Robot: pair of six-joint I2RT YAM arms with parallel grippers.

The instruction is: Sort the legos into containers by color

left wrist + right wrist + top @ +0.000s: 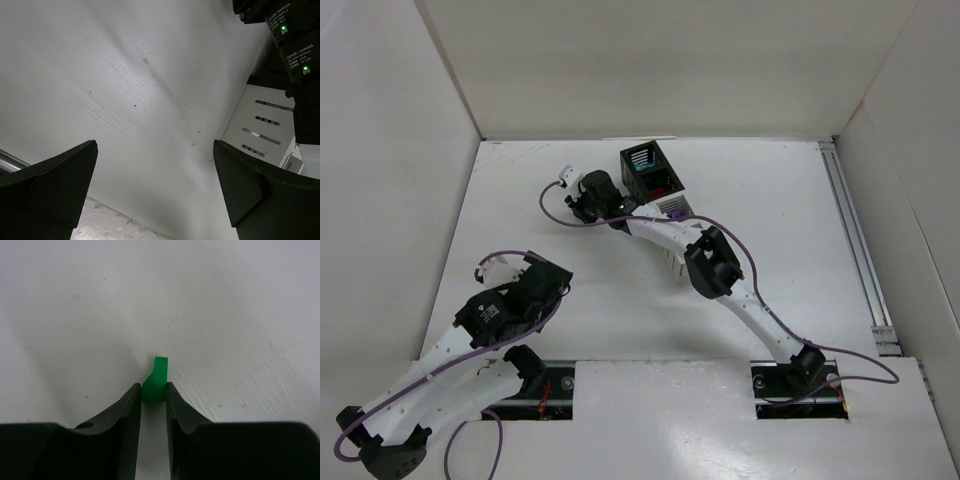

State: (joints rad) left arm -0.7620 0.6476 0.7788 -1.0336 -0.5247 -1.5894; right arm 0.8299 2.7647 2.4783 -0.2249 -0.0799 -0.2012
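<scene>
Pinches a green lego (159,371) in the right gripper (152,386), jaws narrow and pressed against both sides of the brick, its far end poking out past the fingertips (131,396). Hangs over the bare white table (225,300); cannot tell from the wrist view whether the brick touches the surface or sits just above it.

From above, places that gripper just to the left of the containers (665,160), at the end of the right arm (750,300). Crosses over the near end of the row and hides much of the white bins (673,207) there. Shows hints of cyan and red inside the black bins (630,170) at the far end of the row; too small to count bricks.

Holds nothing in the left gripper (155,144), jaws spread wide, well apart from the containers on their near-left side. Catches, at the right edge of the left wrist view, one slotted white wall of the containers, with the right arm's dark links and green lights (284,28) above it.
</scene>
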